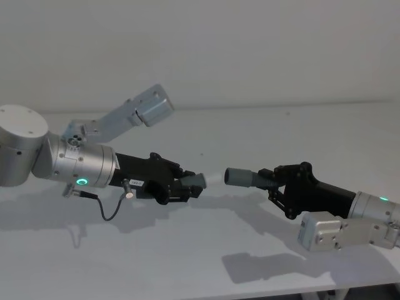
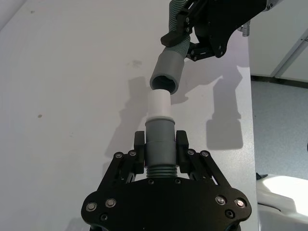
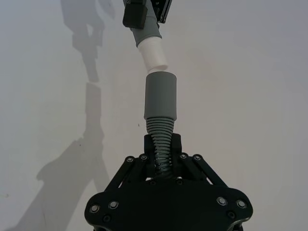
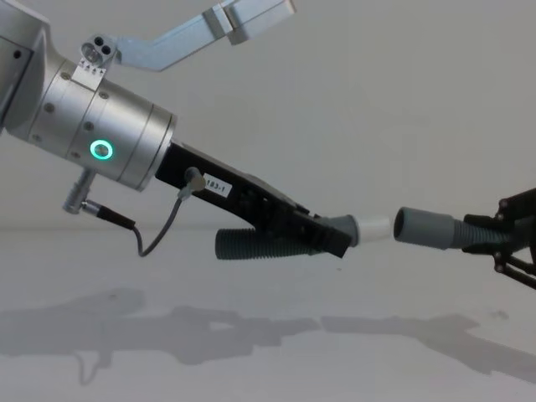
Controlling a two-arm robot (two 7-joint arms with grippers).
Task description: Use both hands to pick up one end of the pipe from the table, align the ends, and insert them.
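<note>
Right gripper (image 3: 161, 151) clamps ribbed hose (image 3: 161, 144); socket cuff (image 3: 160, 95) just short of white tip (image 3: 154, 53).

Soft, cool light falls from above, leaving the white surface (image 1: 250, 131) evenly lit, dim and bluish in the head and chest views and brighter in the wrist views. Grey shadows of both arms spread across the surface toward the near side, soft-edged in the chest view and sharper, with clear outlines, in the wrist views. A green ring (image 4: 101, 151) glows on the silver left arm (image 4: 92, 126), there is little glare, and the black fingers (image 2: 139, 154) stay in focus.
</note>
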